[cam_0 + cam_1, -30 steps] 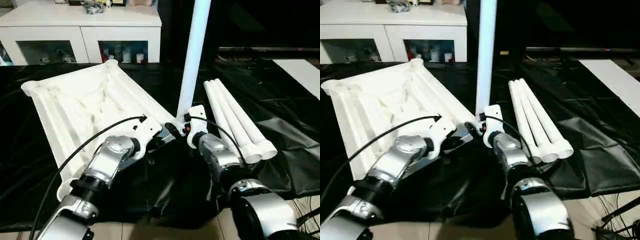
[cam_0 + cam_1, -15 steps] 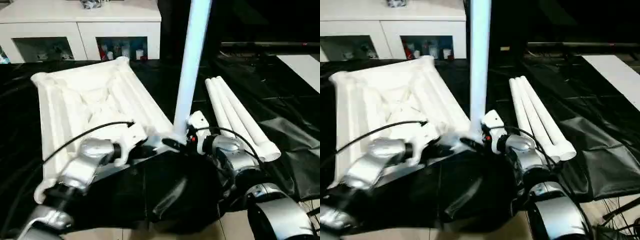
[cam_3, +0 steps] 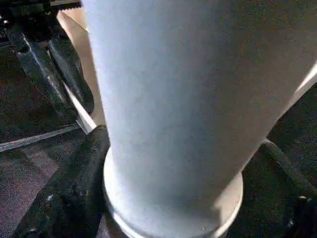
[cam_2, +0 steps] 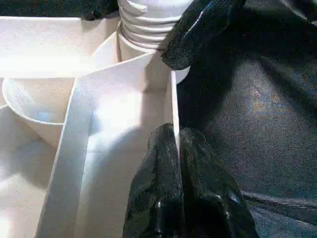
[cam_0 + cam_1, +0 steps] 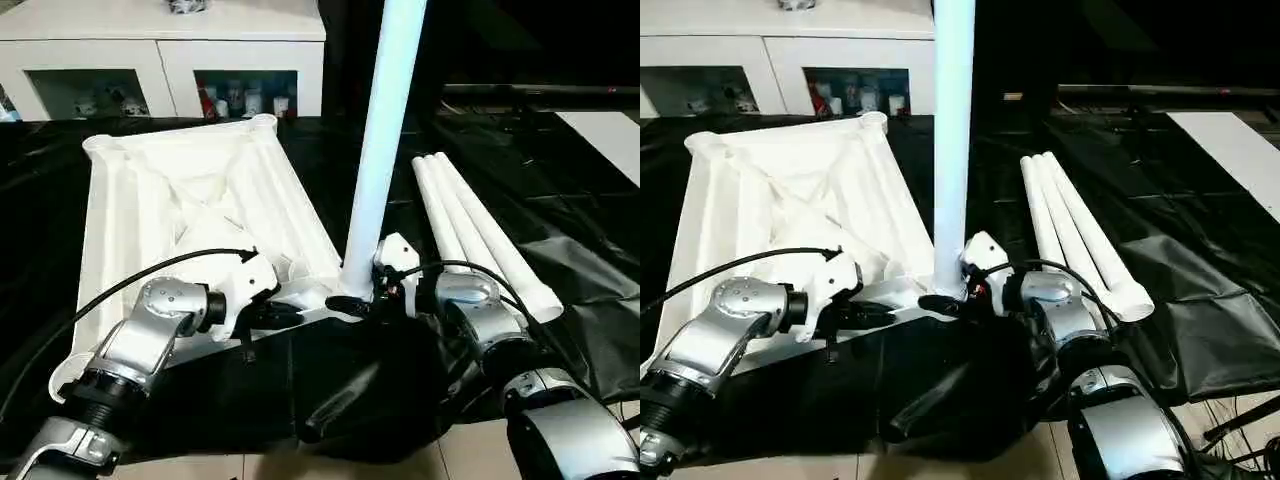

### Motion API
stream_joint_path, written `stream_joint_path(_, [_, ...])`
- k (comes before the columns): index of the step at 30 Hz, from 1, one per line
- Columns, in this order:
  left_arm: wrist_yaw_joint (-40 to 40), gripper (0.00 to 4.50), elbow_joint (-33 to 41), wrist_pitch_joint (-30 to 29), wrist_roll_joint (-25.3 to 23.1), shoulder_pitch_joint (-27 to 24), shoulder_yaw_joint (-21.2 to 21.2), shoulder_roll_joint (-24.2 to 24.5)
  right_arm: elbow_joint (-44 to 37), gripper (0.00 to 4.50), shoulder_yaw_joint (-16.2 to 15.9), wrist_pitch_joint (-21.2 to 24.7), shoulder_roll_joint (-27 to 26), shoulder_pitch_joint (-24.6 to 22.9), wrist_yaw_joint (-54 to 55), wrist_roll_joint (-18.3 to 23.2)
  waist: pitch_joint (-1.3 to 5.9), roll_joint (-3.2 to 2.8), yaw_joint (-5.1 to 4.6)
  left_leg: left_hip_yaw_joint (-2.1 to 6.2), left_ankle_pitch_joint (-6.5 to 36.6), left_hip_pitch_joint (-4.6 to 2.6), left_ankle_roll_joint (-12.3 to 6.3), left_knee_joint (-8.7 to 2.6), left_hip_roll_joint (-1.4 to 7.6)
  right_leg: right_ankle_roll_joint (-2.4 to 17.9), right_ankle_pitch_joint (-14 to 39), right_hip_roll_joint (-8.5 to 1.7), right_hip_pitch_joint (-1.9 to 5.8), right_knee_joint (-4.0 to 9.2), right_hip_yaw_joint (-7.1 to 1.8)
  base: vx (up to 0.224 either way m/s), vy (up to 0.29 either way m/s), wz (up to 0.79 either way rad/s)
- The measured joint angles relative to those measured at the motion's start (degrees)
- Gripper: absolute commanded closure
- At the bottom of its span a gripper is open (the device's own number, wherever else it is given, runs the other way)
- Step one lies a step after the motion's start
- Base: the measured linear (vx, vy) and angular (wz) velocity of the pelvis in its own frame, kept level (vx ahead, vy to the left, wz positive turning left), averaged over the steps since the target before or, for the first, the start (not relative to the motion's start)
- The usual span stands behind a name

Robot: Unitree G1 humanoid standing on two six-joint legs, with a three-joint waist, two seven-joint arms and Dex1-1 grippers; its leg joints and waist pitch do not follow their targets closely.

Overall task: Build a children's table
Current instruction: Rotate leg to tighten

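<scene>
Black sheeting covers the work table, a white cabinet behind. On it lies the upturned tabletop, its near wall pinched by the left gripper. One leg stands in the near corner socket, the right gripper straddling its base; whether it grips I cannot tell. Keep the leg plumb while seating it. Three spare legs lie just right, crowding that arm.

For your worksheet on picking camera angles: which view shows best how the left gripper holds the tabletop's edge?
The left wrist view: the left gripper pinches the tabletop rim wall close up. The eye views show that grip small, from above; the right wrist view shows it behind the upright leg.
</scene>
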State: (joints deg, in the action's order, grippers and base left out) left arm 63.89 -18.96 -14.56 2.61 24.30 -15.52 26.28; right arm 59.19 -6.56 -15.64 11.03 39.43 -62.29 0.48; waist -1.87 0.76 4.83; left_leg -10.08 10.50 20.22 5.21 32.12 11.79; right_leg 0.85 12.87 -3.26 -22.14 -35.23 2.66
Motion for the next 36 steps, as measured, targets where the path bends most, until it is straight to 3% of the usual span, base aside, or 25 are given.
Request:
stream_joint_path(6, [0.02,4.50,0.05,-0.13,-0.01,0.17,-0.08,-0.01,0.00,1.71,0.02,0.06,-0.01,-0.27,-0.61,0.81,-0.08,0.13,0.12,0.00,0.00,-0.01,0.00,0.03,0.01,0.00,0.00,0.00,0.00,-0.03,0.00,0.000,0.000,0.00])
stream_joint_path(16, [0.07,4.50,0.69,-0.76,0.01,-0.08,0.06,0.19,0.36,1.76,0.75,0.10,-0.63,-0.44,-0.07,1.21,-0.17,0.31,0.09,-0.01,-0.02,-0.03,-0.03,0.08,0.02,0.00,0.00,0.00,0.00,-0.11,-0.02,0.000,0.000,0.00])
stream_joint_path(19, [-1.72,4.50,0.53,-1.50,-0.12,-0.03,0.67,-0.15,1.87,1.76,2.15,0.48,-3.16,-0.45,6.35,1.66,-0.20,0.54,-0.59,-0.03,-0.01,-0.12,0.02,0.10,0.04,0.01,0.00,0.01,0.03,-0.31,-0.05,0.000,0.000,0.00])
stream_joint_path(22, [-4.61,4.50,-0.57,-2.29,-0.88,0.60,1.14,-2.14,2.43,1.77,3.53,1.81,-5.20,-0.45,13.49,1.72,-0.21,0.54,-1.17,-0.03,-0.05,-0.21,0.08,0.23,0.04,0.04,-0.02,-0.01,0.15,-0.48,-0.10,0.000,0.000,0.00])
stream_joint_path(27, [-12.49,4.50,-6.29,-3.15,-3.44,4.63,1.06,-8.40,3.44,1.77,6.47,4.21,-8.66,-0.05,29.68,1.73,-0.05,0.27,-1.16,-0.04,-0.11,-0.34,0.17,0.36,-0.04,0.04,-0.04,-0.07,0.38,-0.49,-0.22,0.000,0.000,0.00])
stream_joint_path(33, [-24.19,4.50,-15.29,-4.01,-6.64,10.67,0.59,-18.57,6.78,1.77,10.65,8.28,-10.71,3.54,48.54,1.85,0.25,-0.26,0.44,-0.33,-0.12,-0.39,0.16,0.52,-0.12,0.02,-0.03,-0.25,0.58,-0.39,-0.51,0.000,0.000,0.00])
stream_joint_path(36, [-26.43,4.50,-19.23,-2.35,-7.37,12.57,0.48,-21.04,7.43,1.77,12.96,10.08,-11.25,4.66,53.05,2.42,0.35,-0.41,0.65,-0.35,-0.11,-0.40,0.15,0.44,-0.11,-0.06,-0.01,-0.25,0.96,-0.03,-0.53,0.000,0.000,0.00])
